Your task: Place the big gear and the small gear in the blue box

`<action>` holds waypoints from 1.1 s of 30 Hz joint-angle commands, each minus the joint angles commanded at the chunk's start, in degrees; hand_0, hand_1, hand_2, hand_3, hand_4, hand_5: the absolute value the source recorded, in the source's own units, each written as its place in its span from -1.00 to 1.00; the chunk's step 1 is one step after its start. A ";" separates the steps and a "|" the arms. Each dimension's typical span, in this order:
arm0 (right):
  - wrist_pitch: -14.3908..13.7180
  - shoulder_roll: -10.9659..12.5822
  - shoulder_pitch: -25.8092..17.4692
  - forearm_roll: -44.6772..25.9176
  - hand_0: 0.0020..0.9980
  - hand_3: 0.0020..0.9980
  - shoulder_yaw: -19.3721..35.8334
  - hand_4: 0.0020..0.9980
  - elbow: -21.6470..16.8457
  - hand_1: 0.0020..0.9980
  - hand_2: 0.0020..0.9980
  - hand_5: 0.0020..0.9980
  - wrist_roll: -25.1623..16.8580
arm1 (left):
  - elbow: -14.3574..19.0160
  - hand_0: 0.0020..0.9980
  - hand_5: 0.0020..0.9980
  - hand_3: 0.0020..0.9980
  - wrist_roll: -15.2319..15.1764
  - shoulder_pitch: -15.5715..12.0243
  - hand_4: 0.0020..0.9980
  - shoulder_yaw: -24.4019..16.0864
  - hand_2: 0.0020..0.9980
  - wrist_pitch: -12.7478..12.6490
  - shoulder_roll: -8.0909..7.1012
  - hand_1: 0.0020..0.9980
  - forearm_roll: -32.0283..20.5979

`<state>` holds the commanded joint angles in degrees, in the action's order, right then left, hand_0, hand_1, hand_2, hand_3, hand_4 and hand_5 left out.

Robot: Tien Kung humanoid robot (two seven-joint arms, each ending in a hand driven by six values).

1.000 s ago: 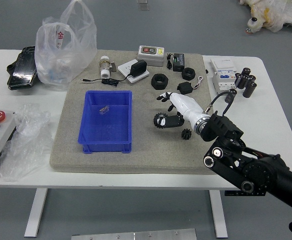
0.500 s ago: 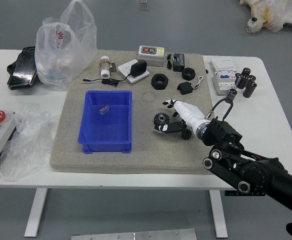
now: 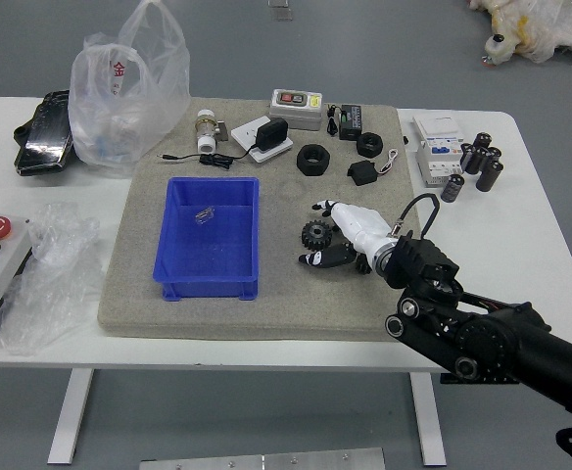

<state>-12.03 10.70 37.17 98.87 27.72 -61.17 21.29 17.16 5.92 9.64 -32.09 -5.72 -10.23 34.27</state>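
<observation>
Neither gear is in the blue box (image 3: 208,290); both placements remain, so I judge the task to be at its first pick. My right hand (image 3: 362,227) reaches in over the mat (image 3: 286,318) with its digits spread, upper fingers and thumb parted like an open bracket, pinching nothing that I can see. The big gear (image 3: 316,234) lies flat on the mat in the mouth of that bracket, between the upper fingers and the thumb; whether any digit touches it I cannot tell. The small gear (image 3: 363,265) shows only in part, beside the base of the thumb on the robot's side, the hand covering the rest. The box stands to the left of the hand, beyond the big gear, and holds a small clear item (image 3: 205,215). For edges and travel: a strip of mat separates the big gear from the box's nearer side wall, and this is the lane I would use, closing on the gear, lifting above the rim, then moving left. Forward of the hand sit a black adapter (image 3: 362,172) and two black rings (image 3: 313,160) (image 3: 368,145), so I would avoid swinging that way. Toward the robot, the mat continues to its border, with the edge of the white table (image 3: 266,353) after it, giving room to draw back. The likeliest fault, in my judgement, is the thumb or palm nudging the small gear while I close on the big one.
</observation>
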 joint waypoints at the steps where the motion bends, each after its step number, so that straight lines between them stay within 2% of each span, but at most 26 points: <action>1: -0.04 0.00 0.02 0.12 -0.28 0.68 -0.21 0.57 0.01 0.25 0.36 -0.67 0.15 | -0.02 0.31 -0.26 0.39 -0.17 0.02 0.37 0.30 0.22 0.01 -0.01 0.26 -0.28; 2: -0.07 -0.02 0.03 0.34 -0.31 0.38 -0.44 0.01 0.02 0.07 -0.10 -1.00 0.36 | -0.04 0.31 -0.27 0.38 -0.44 0.02 0.36 0.81 0.22 0.01 -0.01 0.26 -0.75; 7: -0.44 -0.03 0.10 1.13 -0.31 0.38 -1.34 0.01 0.05 0.07 -0.10 -1.00 0.88 | -0.12 0.31 -0.27 0.38 -1.22 0.00 0.36 2.35 0.22 0.10 0.04 0.26 -2.13; 8: -0.64 -0.02 0.11 1.23 -0.34 0.14 -1.42 -0.11 0.04 0.00 -0.29 -1.00 0.84 | -0.13 0.31 -0.28 0.38 -1.24 0.00 0.35 2.38 0.21 0.10 0.05 0.26 -2.15; 13: -2.48 0.15 0.17 1.77 -0.34 0.14 -1.20 -0.11 -0.36 0.00 -0.29 -1.00 -0.24 | -0.12 0.31 -0.28 0.38 -0.99 -0.19 0.35 1.86 0.21 0.05 0.05 0.26 -1.84; 14: -2.87 0.25 0.24 1.89 -0.34 0.10 -0.98 -0.16 -0.62 0.00 -0.29 -1.00 -0.51 | -0.10 0.31 -0.29 0.38 -0.81 -0.26 0.34 1.55 0.21 0.04 0.05 0.26 -1.58; 23: -5.88 0.86 3.68 3.20 -0.34 0.09 0.35 -0.17 -5.66 0.00 -0.29 -1.00 -2.43 | 0.16 0.31 -0.29 0.38 1.45 -0.81 0.34 -2.25 0.21 0.06 0.10 0.26 1.86; 31: -6.53 -2.17 9.03 0.19 -0.30 0.10 -5.09 -0.17 -7.44 0.01 -0.29 -1.00 -4.66 | 0.41 0.31 -0.29 0.37 2.92 -0.75 0.33 -4.46 0.21 0.21 -0.11 0.26 3.94; 32: -6.43 -2.72 9.70 -0.33 -0.22 0.22 -5.94 -0.06 -7.38 0.07 -0.05 -1.00 -5.07 | 0.43 0.31 -0.29 0.37 3.02 -0.73 0.33 -4.60 0.21 0.23 -0.14 0.26 4.11; 33: -6.30 -3.15 10.24 -0.71 -0.22 0.22 -6.58 -0.06 -7.24 0.07 -0.05 -1.00 -5.42 | 0.44 0.31 -0.29 0.37 3.09 -0.70 0.33 -4.70 0.21 0.25 -0.17 0.26 4.23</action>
<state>-18.33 7.55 47.41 98.16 21.14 -68.41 15.87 17.60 9.01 8.94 -36.79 -5.47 -10.40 38.49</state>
